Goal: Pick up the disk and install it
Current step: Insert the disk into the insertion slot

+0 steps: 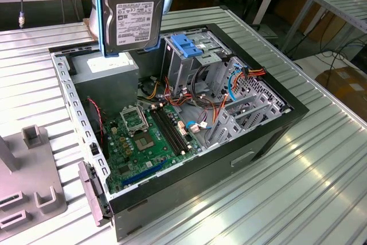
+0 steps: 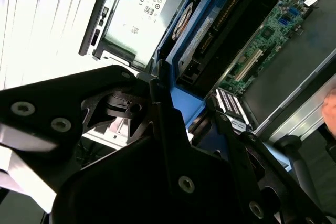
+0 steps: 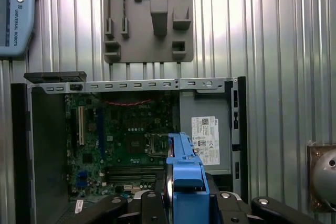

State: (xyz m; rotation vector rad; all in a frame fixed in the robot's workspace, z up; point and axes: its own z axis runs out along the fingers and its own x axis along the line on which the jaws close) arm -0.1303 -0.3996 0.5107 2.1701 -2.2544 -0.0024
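With the gripper (image 3: 186, 203) holding the disk (image 1: 135, 12) by its carrier, hanging upright above the grey power box (image 1: 109, 78) at the case's far side, I'd hold it square and line it up with the drive cage (image 1: 189, 64) toward the exterior view's right.

You see the disk (image 1: 133, 12) in silver metal, its label white with black print, framed by a blue carrier (image 1: 102, 27). You also log: green motherboard (image 1: 146, 142), grey power supply (image 1: 109, 81) with white sticker, black case (image 1: 195, 196), blue latch (image 1: 186, 44). Your table (image 1: 309, 187) is ribbed silver; fixture plate (image 1: 28, 187) plain grey.
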